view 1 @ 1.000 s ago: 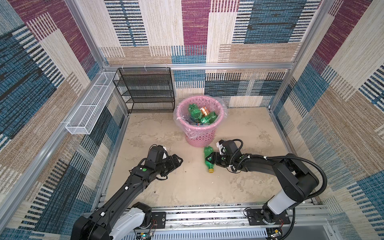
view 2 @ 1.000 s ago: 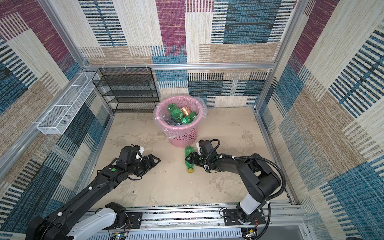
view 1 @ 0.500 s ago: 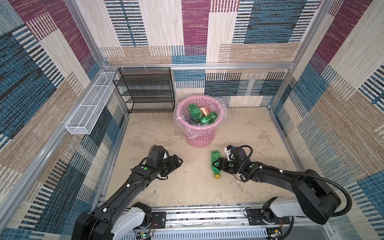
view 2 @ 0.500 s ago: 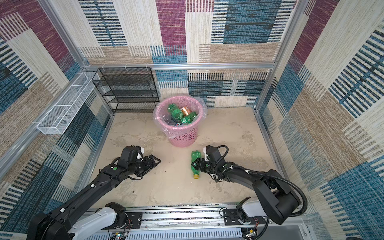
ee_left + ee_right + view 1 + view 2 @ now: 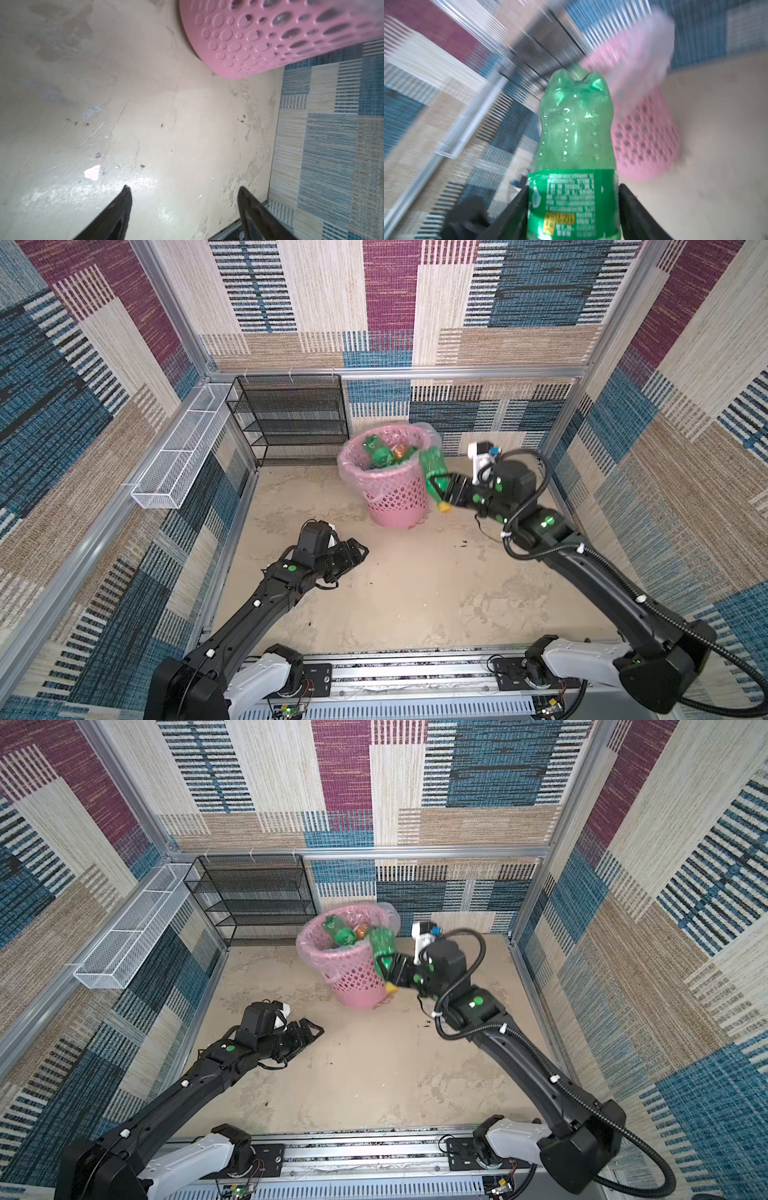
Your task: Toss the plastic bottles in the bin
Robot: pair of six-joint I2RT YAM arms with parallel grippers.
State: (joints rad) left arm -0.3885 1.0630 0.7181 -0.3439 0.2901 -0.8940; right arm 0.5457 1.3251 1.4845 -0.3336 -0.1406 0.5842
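A green plastic bottle with a yellow cap hangs tilted, cap down and base up, in the air beside the right rim of the bin. My right gripper is shut on its labelled middle, one jaw on each side. The bin is a pink perforated basket with a clear liner, and several bottles lie inside it. My left gripper stands open and empty low over the floor, left of the bin.
A black mesh shelf rack stands against the back wall left of the bin. A long white wire basket hangs on the left wall. Patterned walls close in the sandy floor on three sides.
My right gripper has lifted the green bottle off the floor and carried it up and back to the bin's right rim. The left arm has shifted slightly up and back.
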